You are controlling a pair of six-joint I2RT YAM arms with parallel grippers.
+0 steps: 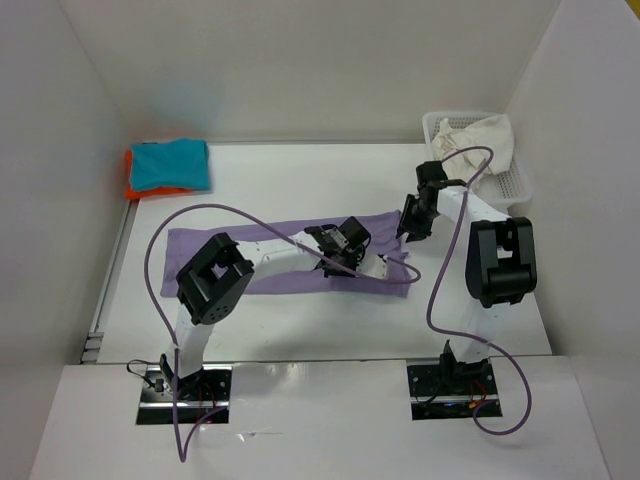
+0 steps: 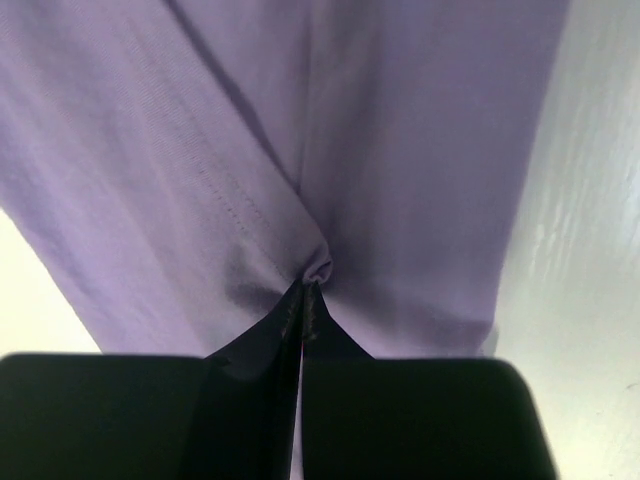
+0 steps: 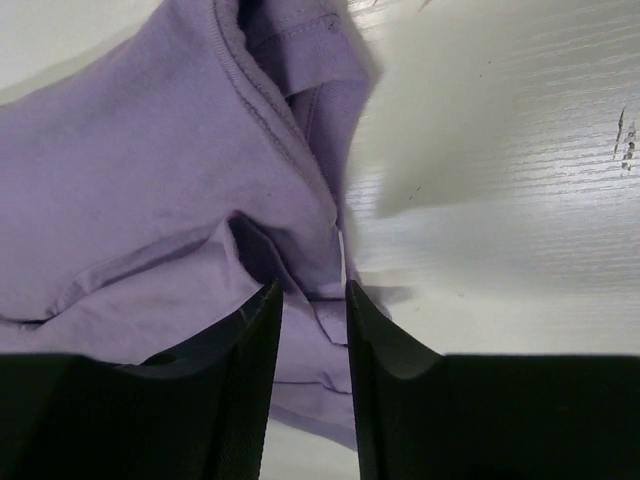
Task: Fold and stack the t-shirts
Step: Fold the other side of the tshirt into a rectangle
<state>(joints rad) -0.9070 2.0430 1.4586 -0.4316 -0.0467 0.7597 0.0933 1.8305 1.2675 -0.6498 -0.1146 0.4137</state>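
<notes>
White mesh basket (image 1: 520, 186), far right: holding the off-white t-shirt (image 1: 487, 135). Lavender t-shirt (image 1: 215, 245): lying mid-table. Your left gripper (image 2: 305, 292) is pinching it, and your right gripper (image 3: 313, 290) is straddling its edge, jaws narrowly spread. Teal t-shirt (image 1: 172, 163): sitting on the orange t-shirt (image 1: 130, 188), far left.

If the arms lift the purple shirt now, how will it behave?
Probably floppy: the lavender t-shirt puckers into a small peak where the left gripper pinches it, so it should sag. Likely light, being thin and creased. Pushed, it would probably bunch rather than slide.
</notes>
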